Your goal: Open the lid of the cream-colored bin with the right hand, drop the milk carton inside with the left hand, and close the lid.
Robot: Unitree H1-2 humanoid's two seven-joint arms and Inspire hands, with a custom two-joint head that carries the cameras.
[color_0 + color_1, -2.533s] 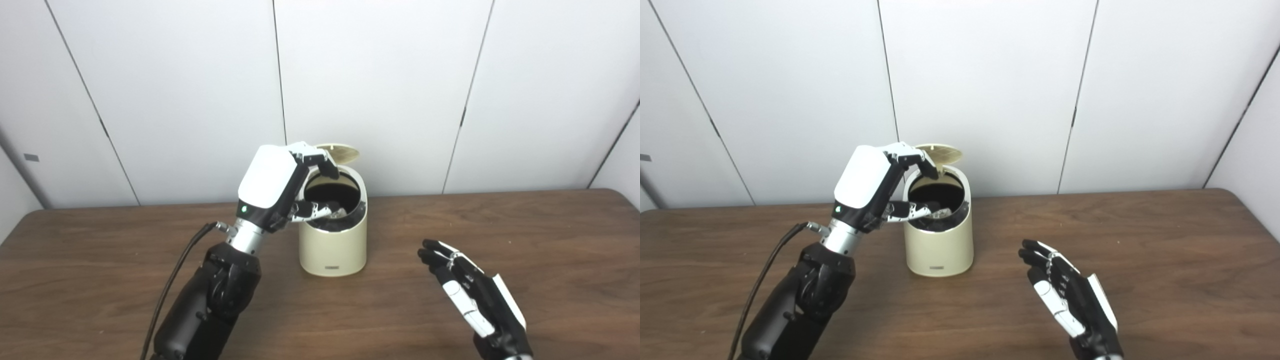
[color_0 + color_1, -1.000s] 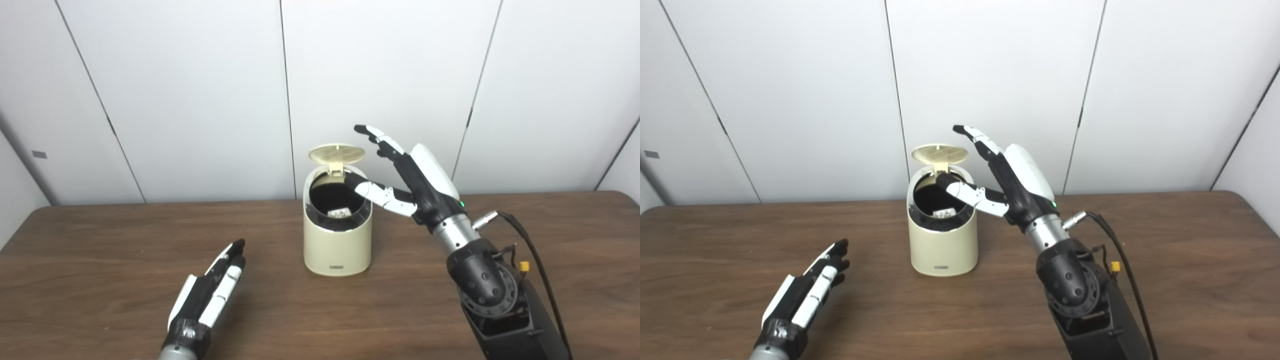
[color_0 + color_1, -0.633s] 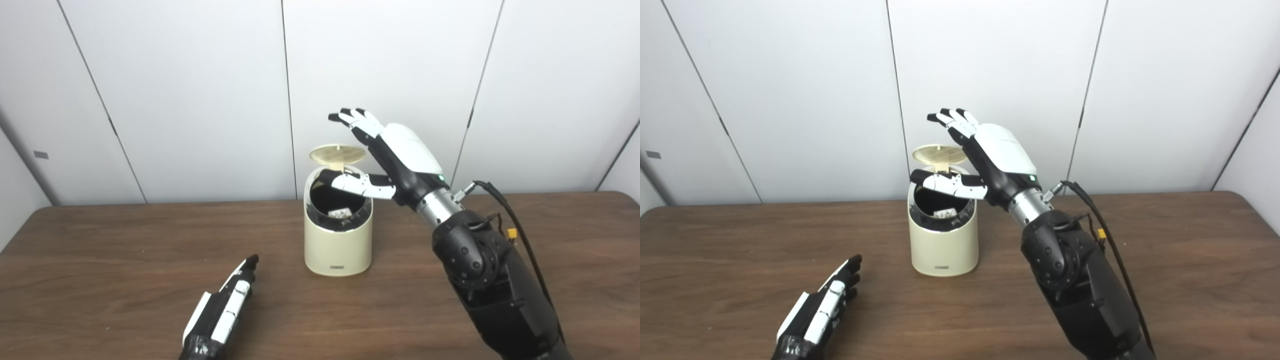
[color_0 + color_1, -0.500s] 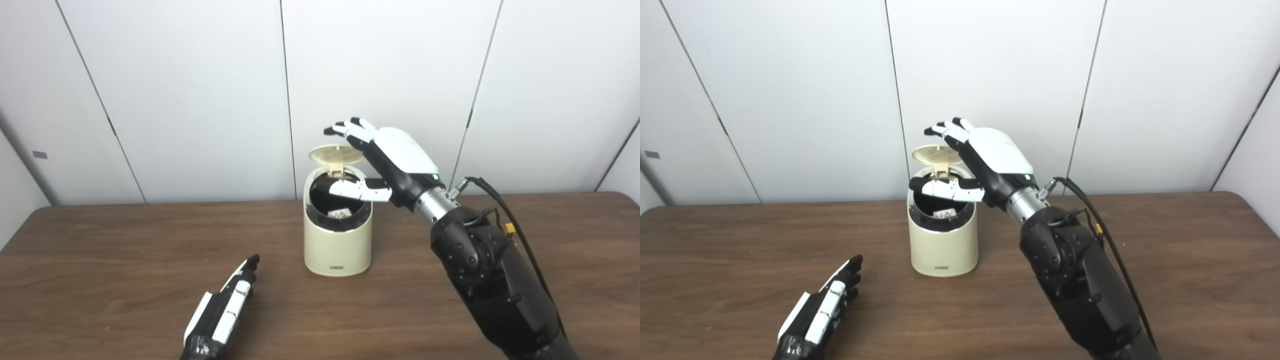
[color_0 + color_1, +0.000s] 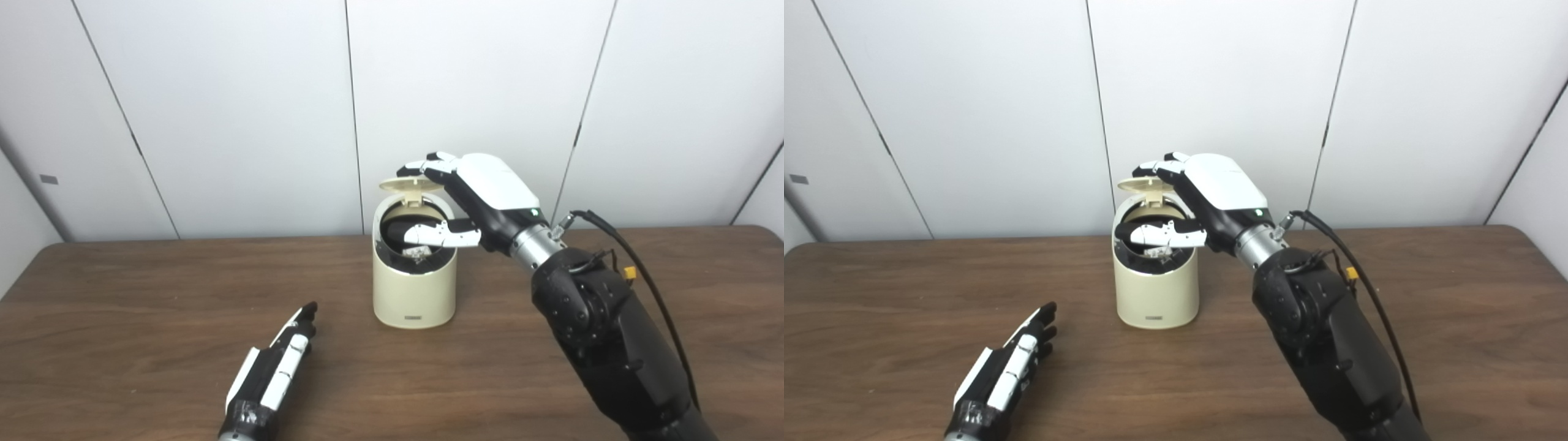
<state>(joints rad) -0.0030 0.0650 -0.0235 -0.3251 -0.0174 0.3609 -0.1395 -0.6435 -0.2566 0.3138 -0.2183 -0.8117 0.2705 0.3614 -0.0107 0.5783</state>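
The cream-colored bin stands mid-table with its round lid tilted partway down over the mouth. A bit of the milk carton shows white inside the dark opening. My right hand is over the bin, open, its fingers resting on top of the lid and its thumb stretched across the mouth. My left hand lies open and flat near the table's front left, holding nothing, well away from the bin.
A brown wooden table carries the bin. White wall panels stand close behind it. A black cable runs along my right forearm.
My left hand has let the carton drop into the bin and pulled back to the table. My right hand rose, came over the lid and is pushing it downward; the camera shifted slightly.
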